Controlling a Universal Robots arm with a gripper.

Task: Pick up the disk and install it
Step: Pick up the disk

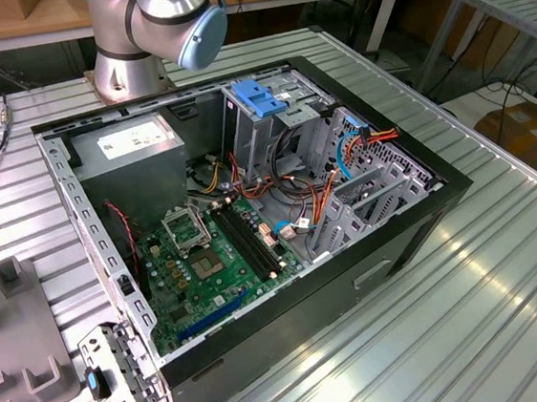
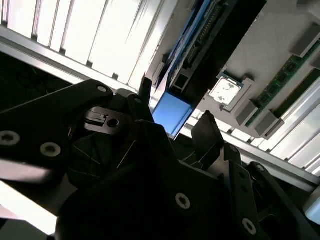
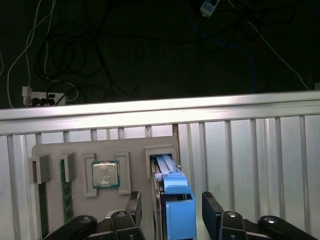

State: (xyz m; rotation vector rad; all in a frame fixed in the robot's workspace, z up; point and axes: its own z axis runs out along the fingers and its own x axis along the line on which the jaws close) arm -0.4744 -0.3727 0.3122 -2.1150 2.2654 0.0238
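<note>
The gripper (image 3: 172,198) is open, and its two dark fingers (image 3: 134,207) stand on either side of the disk (image 3: 176,215). In the first wrist view a narrow gap shows on each side, so it grips nothing. The disk stands on edge in a slot of a grey tray (image 3: 55,150), blue carrier end towards the gripper. The second wrist view shows the same straddle from a slant: the gripper (image 2: 174,100) brackets the blue end of the disk (image 2: 172,114), and the disk's dark circuit-board side runs away along the tray (image 2: 270,45). A CPU (image 3: 105,175) lies in a square pocket just beside the disk's slot, and a RAM stick (image 3: 63,192) lies further along; the second wrist view also shows the CPU (image 2: 226,90) and the RAM stick (image 2: 285,80). The tray rests on a ribbed aluminium table (image 3: 250,150). Past the table's edge the first wrist view shows a dark floor with loose cables (image 3: 65,50) and a power strip (image 3: 42,95). The exterior view shows an open case (image 1: 300,318) on the table (image 1: 473,314), with the motherboard (image 1: 208,265) lying bare inside. With the case as the dial, the arm (image 1: 159,25) rises at 11 o'clock, a drive cage (image 1: 272,138) with a blue latch (image 1: 258,98) stands towards 12, and a grey moulded plate (image 1: 15,352) lies at 8.
</note>
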